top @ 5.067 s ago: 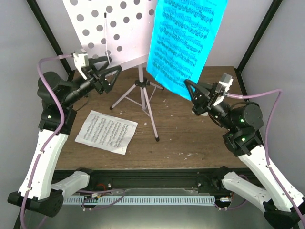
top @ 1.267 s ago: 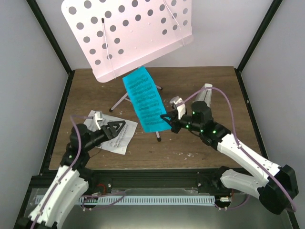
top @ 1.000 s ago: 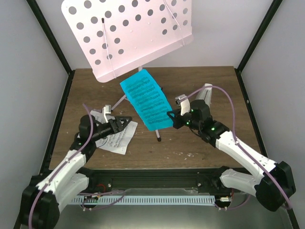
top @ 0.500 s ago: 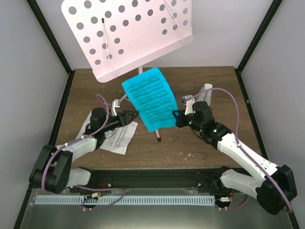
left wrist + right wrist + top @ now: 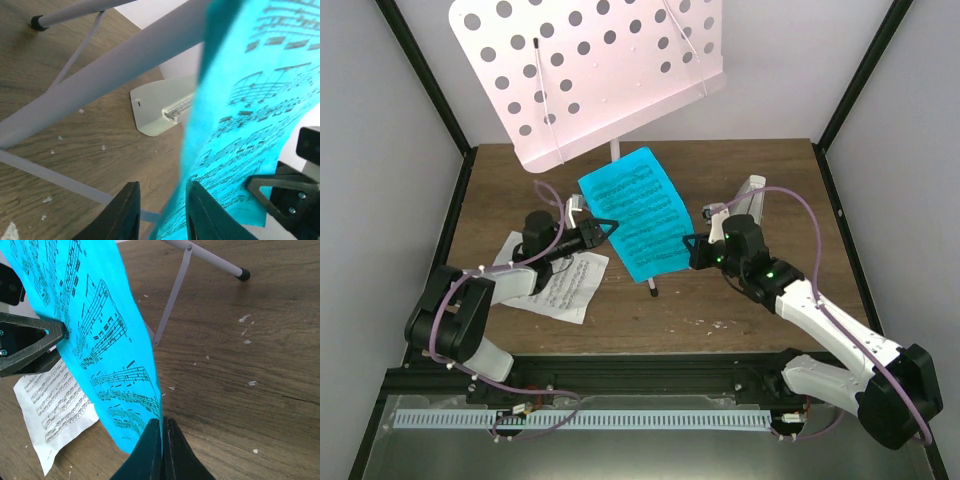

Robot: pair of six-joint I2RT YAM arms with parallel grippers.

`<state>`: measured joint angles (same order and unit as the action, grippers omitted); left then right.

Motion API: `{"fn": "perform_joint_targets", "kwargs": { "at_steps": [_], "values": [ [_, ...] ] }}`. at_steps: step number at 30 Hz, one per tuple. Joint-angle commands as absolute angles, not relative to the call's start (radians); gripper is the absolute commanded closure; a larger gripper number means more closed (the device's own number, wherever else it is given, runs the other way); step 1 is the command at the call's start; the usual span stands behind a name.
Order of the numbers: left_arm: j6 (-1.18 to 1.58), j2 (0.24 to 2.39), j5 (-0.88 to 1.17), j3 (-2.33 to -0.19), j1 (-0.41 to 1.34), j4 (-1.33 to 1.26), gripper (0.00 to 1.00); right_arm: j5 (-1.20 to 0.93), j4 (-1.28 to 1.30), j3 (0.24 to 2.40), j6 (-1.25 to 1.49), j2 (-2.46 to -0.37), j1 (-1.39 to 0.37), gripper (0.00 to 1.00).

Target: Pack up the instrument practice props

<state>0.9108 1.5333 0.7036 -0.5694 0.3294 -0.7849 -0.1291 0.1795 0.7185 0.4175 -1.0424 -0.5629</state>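
Note:
A teal sheet of music (image 5: 635,215) hangs upright over the table's middle, in front of the pale pink music stand (image 5: 590,80). My right gripper (image 5: 690,245) is shut on its lower right edge, and the wrist view shows the paper (image 5: 95,315) pinched between the tips (image 5: 162,421). My left gripper (image 5: 610,228) reaches to the sheet's left edge. In the left wrist view its jaws (image 5: 162,186) stand apart, with the paper's edge (image 5: 250,100) between them, close to the right finger. The white metronome (image 5: 752,195) lies on its side behind the right arm.
A white page of sheet music (image 5: 560,285) lies flat on the table under the left arm. The stand's tripod legs spread across the table's middle, with one foot (image 5: 651,290) below the teal sheet. Black frame posts stand at the back corners.
My left gripper moved right from over the white page to the teal sheet's left edge, and its jaws narrowed. The right gripper turned the sheet a little and kept its hold.

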Motion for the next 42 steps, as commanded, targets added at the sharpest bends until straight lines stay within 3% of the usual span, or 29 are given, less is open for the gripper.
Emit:
{"fn": "perform_joint_targets", "kwargs": {
  "at_steps": [1, 3, 4, 7, 9, 12, 15, 25, 38, 40, 41, 42],
  "values": [
    [0.919, 1.530, 0.722, -0.580, 0.337, -0.865, 0.85, -0.120, 0.166, 0.720, 0.425, -1.026, -0.551, 0.99],
    [0.918, 1.507, 0.707, -0.564, 0.334, -0.849, 0.99, -0.113, 0.160, 0.717, 0.428, -1.020, -0.551, 0.99],
    [0.917, 1.493, 0.697, -0.555, 0.334, -0.839, 1.00, -0.110, 0.156, 0.714, 0.430, -1.015, -0.551, 0.96],
    [0.904, 1.433, 0.672, -0.520, 0.328, -0.800, 1.00, -0.099, 0.143, 0.705, 0.430, -0.996, -0.551, 0.77],
    [0.894, 1.389, 0.655, -0.494, 0.316, -0.761, 1.00, -0.090, 0.135, 0.696, 0.430, -0.983, -0.551, 0.57],
    [0.899, 1.310, 0.619, -0.442, 0.264, -0.653, 1.00, -0.065, 0.132, 0.686, 0.432, -0.971, -0.549, 0.16],
    [0.932, 1.200, 0.596, -0.364, 0.143, -0.554, 1.00, -0.025, 0.142, 0.682, 0.436, -0.961, -0.550, 0.01],
    [0.846, 0.828, 0.419, -0.304, -0.316, 0.029, 1.00, 0.057, 0.151, 0.673, 0.453, -0.963, -0.550, 0.00],
    [0.724, 1.037, 0.373, -0.401, -0.405, 0.182, 1.00, 0.058, 0.157, 0.681, 0.466, -0.931, -0.550, 0.00],
    [0.717, 1.040, 0.359, -0.404, -0.406, 0.189, 0.92, 0.031, 0.133, 0.671, 0.448, -0.901, -0.549, 0.00],
    [0.713, 1.035, 0.351, -0.404, -0.407, 0.193, 0.85, 0.022, 0.121, 0.664, 0.445, -0.877, -0.550, 0.00],
    [0.710, 1.027, 0.343, -0.406, -0.407, 0.198, 0.71, 0.016, 0.107, 0.658, 0.442, -0.858, -0.549, 0.00]
  ]
}}
